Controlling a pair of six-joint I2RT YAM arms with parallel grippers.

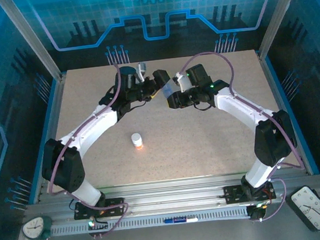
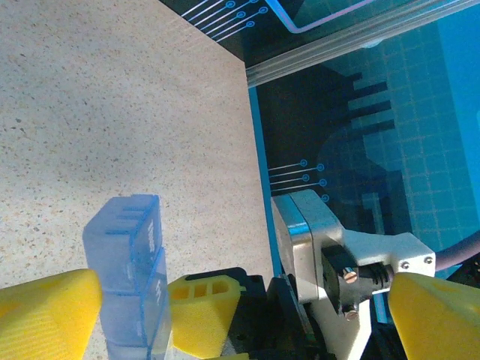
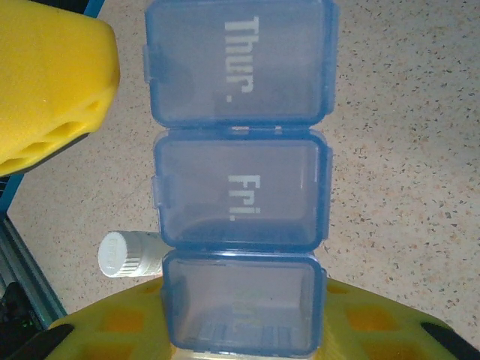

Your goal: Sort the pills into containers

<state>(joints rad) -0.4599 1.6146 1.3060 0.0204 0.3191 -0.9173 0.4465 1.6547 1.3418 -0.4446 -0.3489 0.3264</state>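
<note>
One light, stiff, slick pill box (image 3: 240, 187) hangs above the table (image 1: 208, 143), clamped at its end by the right gripper (image 1: 173, 97), a sound hold; the left gripper (image 2: 240, 309) gapes beside it.

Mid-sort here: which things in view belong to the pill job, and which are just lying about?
Job: blue pill box, held by the right gripper; open left gripper beside it; orange bottle with white cap, probably the pills' source.
Lying about: round clock, squarish clock, blue pen, all by the near rail.
</note>
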